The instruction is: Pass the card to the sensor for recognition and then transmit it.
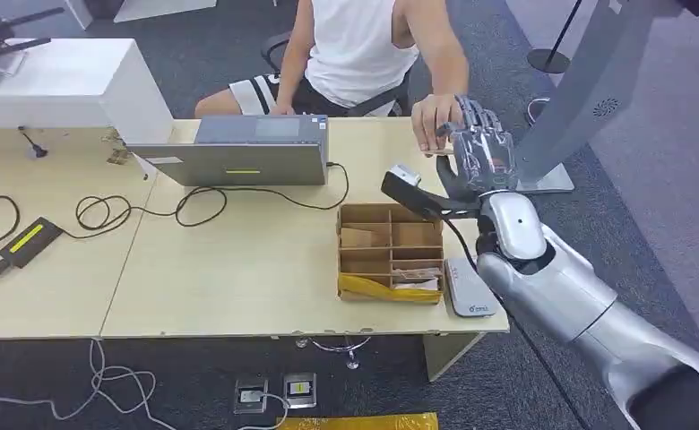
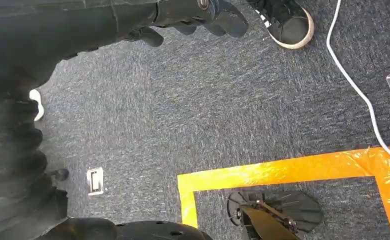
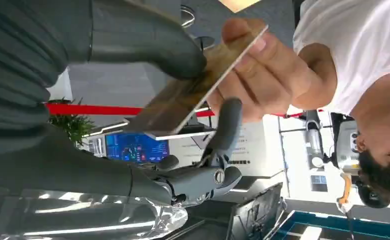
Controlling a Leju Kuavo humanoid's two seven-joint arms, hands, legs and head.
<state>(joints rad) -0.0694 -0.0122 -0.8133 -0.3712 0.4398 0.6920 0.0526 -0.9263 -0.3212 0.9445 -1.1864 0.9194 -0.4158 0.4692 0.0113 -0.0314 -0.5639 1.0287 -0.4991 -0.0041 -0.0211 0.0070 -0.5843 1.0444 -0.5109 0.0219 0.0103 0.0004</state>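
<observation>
Card (image 3: pixel 193 95) slants toward person's hand (image 3: pixel 268 80)

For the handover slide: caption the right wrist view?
Right hand pinches the card as a person's hand grips its far end.

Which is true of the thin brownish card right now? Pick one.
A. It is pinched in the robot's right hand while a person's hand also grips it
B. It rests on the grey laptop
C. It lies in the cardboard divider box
A: in the right wrist view the thin brownish card sits under the right hand's thumb, and the person's hand grips its far end.
</observation>
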